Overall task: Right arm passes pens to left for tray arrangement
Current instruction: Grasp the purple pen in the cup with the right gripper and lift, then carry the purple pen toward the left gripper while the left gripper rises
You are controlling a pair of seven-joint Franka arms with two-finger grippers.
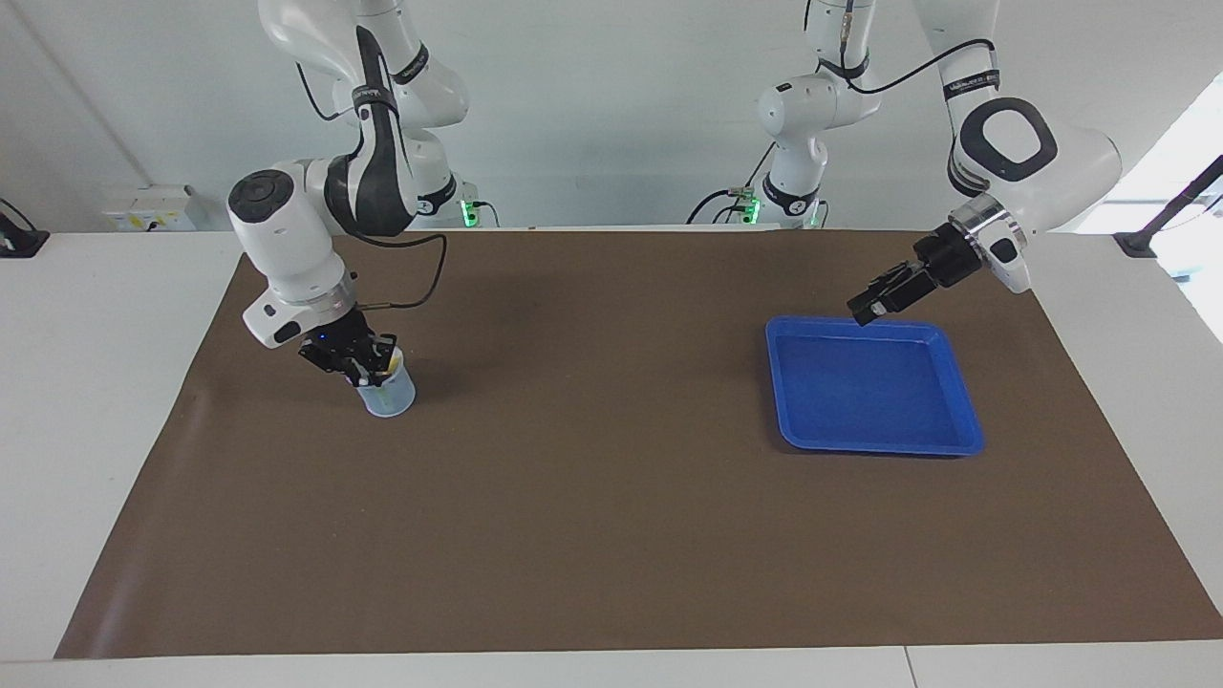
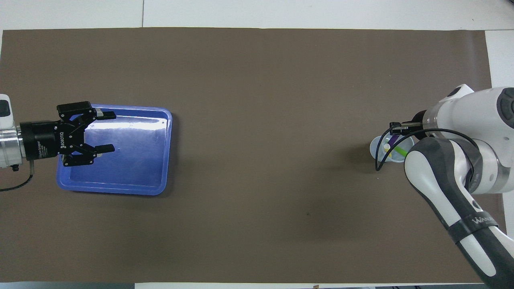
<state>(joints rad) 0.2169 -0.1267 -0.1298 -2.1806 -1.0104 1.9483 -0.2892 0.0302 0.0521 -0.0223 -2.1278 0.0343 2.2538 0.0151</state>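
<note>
The three pens stand in a small translucent cup (image 1: pixel 390 390) near the right arm's end of the table. In the overhead view the purple pen (image 2: pixel 394 139), the yellow pen (image 2: pixel 388 150) and the green pen (image 2: pixel 400 151) show inside the cup (image 2: pixel 377 147). My right gripper (image 1: pixel 352 363), with its blue light, is down at the cup's mouth among the pens. The blue tray (image 1: pixel 869 382) lies empty toward the left arm's end. My left gripper (image 1: pixel 865 311) hangs open and empty over the middle of the tray; it also shows in the overhead view (image 2: pixel 106 132) over the tray (image 2: pixel 136 160).
A brown mat (image 1: pixel 592 497) covers the table between the cup and the tray. A black cable (image 1: pixel 420 287) loops from the right wrist above the cup.
</note>
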